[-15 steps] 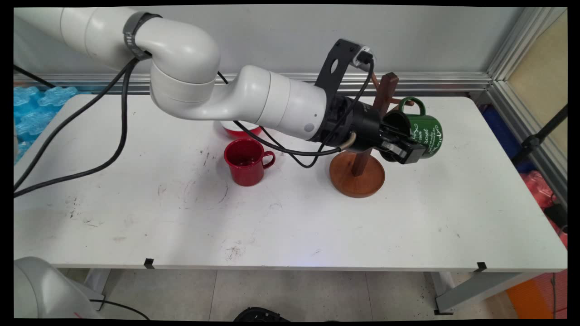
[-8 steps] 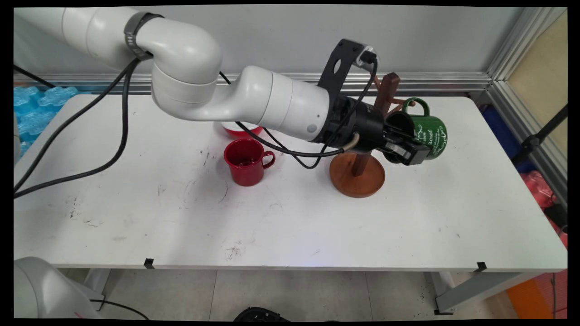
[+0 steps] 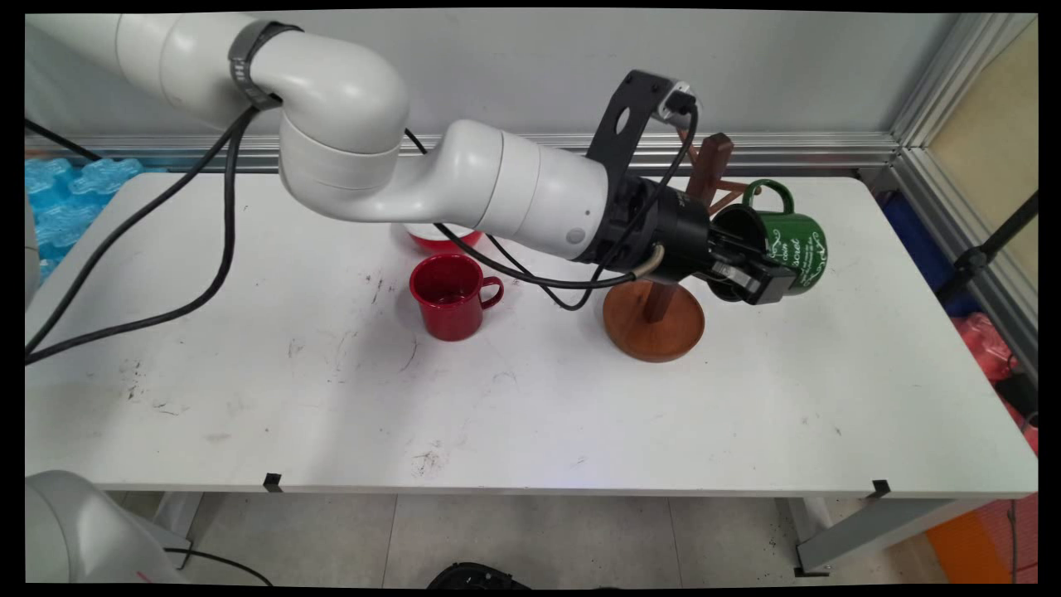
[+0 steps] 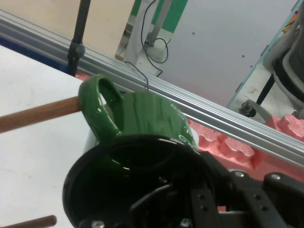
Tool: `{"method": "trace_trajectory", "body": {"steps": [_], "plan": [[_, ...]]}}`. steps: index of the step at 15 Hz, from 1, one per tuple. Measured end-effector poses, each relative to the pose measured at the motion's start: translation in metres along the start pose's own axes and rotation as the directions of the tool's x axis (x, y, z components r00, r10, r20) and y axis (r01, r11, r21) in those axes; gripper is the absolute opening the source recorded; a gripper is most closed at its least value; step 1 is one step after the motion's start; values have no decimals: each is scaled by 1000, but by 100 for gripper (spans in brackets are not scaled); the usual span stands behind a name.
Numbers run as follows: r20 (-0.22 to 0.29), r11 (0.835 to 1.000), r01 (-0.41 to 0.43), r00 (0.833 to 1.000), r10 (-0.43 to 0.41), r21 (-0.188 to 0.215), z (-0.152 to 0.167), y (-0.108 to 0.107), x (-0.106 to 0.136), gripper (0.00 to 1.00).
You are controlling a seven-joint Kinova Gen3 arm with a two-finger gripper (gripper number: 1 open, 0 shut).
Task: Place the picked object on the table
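Fingers of our gripper (image 3: 750,269) are clenching the green mug's (image 3: 797,243) rim; we are carrying it toward three o'clock, its handle at the wooden rack's (image 3: 653,308) peg.

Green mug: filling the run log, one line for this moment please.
gripper | shut on green mug | handle at mug tree peg | red mug apart

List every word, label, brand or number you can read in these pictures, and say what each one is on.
White script lettering on the side of the green mug, which the gripper holds beside the wooden mug tree: too small and curly to read.
Red mug: no text visible.
Arm, table and wall: no legible text.
Hand view: the mug's lettering is out of sight; nothing readable.
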State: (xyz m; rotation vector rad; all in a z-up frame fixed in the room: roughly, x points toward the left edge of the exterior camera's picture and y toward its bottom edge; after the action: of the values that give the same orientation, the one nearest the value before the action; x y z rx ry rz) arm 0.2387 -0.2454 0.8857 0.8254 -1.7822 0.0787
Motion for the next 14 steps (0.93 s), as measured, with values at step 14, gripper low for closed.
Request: {"method": "trace_trajectory", "body": {"steps": [14], "plan": [[3, 1000, 2, 1000, -2, -21, 0, 7, 3, 0]]}}
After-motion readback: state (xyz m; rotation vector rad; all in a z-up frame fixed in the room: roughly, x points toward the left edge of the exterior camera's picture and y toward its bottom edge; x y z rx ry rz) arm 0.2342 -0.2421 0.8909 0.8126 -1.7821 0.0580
